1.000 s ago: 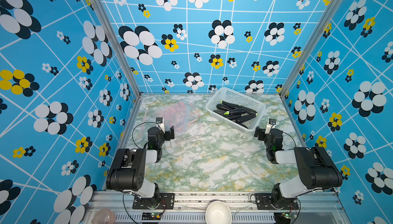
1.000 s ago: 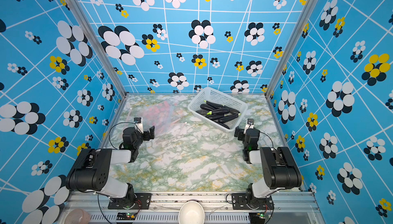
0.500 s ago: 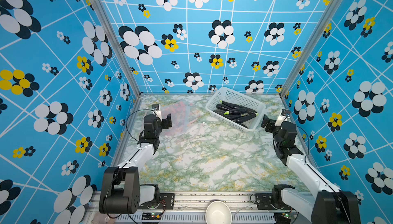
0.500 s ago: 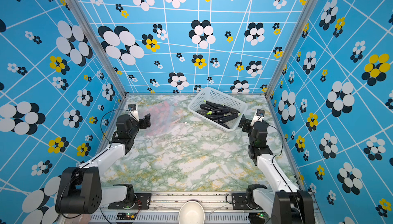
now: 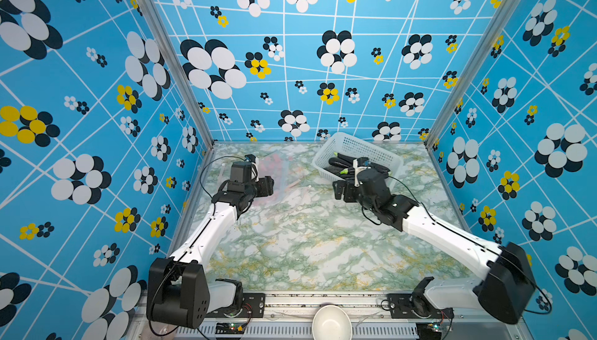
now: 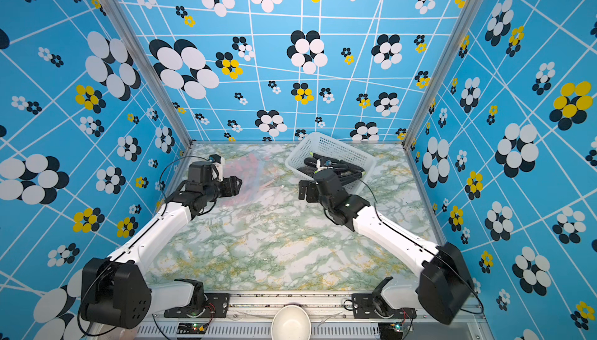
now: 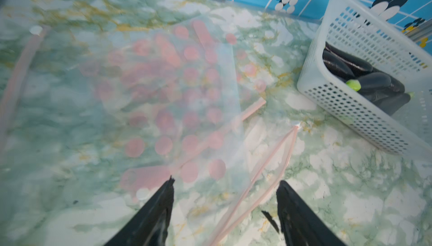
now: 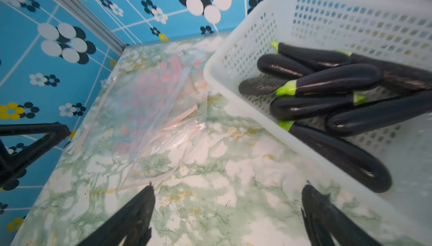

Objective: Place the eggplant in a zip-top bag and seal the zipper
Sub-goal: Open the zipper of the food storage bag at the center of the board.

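Observation:
Several dark purple eggplants (image 8: 332,81) with green caps lie in a white perforated basket (image 8: 236,34) at the back right, seen in both top views (image 5: 339,162). Clear zip-top bags (image 7: 177,88) with pink dots lie flat and overlapping at the back left (image 5: 284,177). My left gripper (image 7: 226,180) hovers well above the nearest bag's edge. It is open, with the pink zipper strip (image 7: 264,170) running between its fingers and nothing gripped. My right gripper (image 8: 228,186) stands open over bare table, just in front of the basket's near-left corner (image 5: 339,190).
A white bowl (image 5: 331,322) sits on the front rail between the arm bases. Patterned blue walls close in the marble table (image 5: 307,244) on three sides. The left gripper's fingers (image 8: 35,137) show at the edge of the right wrist view.
Both arms have reached out from near their bases. The left one moved over the bags and its jaws narrowed. The right one swung left, in front of the basket.

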`<state>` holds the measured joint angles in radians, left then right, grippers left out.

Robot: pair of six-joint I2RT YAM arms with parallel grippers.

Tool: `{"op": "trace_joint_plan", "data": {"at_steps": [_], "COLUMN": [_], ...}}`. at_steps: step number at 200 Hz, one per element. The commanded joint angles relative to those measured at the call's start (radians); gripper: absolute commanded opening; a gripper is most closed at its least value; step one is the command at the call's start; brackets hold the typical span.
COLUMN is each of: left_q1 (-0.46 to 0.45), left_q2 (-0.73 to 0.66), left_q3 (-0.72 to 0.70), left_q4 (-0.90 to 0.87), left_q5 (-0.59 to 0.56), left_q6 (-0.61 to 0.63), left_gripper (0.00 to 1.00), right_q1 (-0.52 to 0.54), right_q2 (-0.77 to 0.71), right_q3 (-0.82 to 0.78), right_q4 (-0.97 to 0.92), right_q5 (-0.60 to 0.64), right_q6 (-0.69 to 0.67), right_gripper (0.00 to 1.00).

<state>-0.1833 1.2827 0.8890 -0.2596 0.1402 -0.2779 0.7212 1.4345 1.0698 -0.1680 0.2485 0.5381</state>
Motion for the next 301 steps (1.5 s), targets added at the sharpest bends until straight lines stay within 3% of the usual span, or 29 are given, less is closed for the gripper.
{"op": "trace_joint_plan", "data": {"at_steps": [1, 15, 31, 60, 129, 179, 224, 260, 301], "left_q1": [-0.038, -0.038, -0.038, -0.019, 0.01, 0.013, 0.018, -0.009, -0.206], "left_q2": [-0.049, -0.061, -0.075, -0.107, -0.157, -0.139, -0.149, -0.156, -0.173], "left_q3": [-0.091, -0.132, -0.151, -0.162, -0.182, -0.156, -0.139, -0.128, -0.157], "left_q4": [-0.054, -0.044, -0.053, -0.068, -0.036, -0.034, -0.076, -0.084, -0.076], "left_q5": [-0.019, -0.027, -0.046, -0.078, -0.072, 0.032, 0.141, 0.195, 0.077], "left_q6": [-0.11, -0.164, -0.185, -0.174, -0.165, -0.185, -0.212, -0.112, 0.068], "left_gripper": [0.72, 0.72, 0.71, 0.71, 0.7, 0.7, 0.7, 0.69, 0.72], "right_q1": [0.046, 0.07, 0.089, 0.111, 0.124, 0.123, 0.123, 0.124, 0.118], "right_q2": [0.205, 0.312, 0.403, 0.527, 0.706, 0.762, 0.691, 0.494, 0.307], "right_q3": [0.164, 0.247, 0.301, 0.359, 0.457, 0.495, 0.432, 0.218, 0.077], "right_q4": [-0.063, -0.061, -0.047, -0.056, 0.003, 0.041, 0.068, 0.162, 0.187], "right_q5": [-0.035, -0.036, -0.043, -0.067, -0.113, -0.103, -0.083, -0.088, -0.124], "right_q6": [0.173, 0.241, 0.292, 0.293, 0.33, 0.3, 0.241, 0.147, 0.109], "right_gripper": [1.0, 0.96, 0.84, 0.68, 0.49, 0.32, 0.0, 0.0, 0.0]}}
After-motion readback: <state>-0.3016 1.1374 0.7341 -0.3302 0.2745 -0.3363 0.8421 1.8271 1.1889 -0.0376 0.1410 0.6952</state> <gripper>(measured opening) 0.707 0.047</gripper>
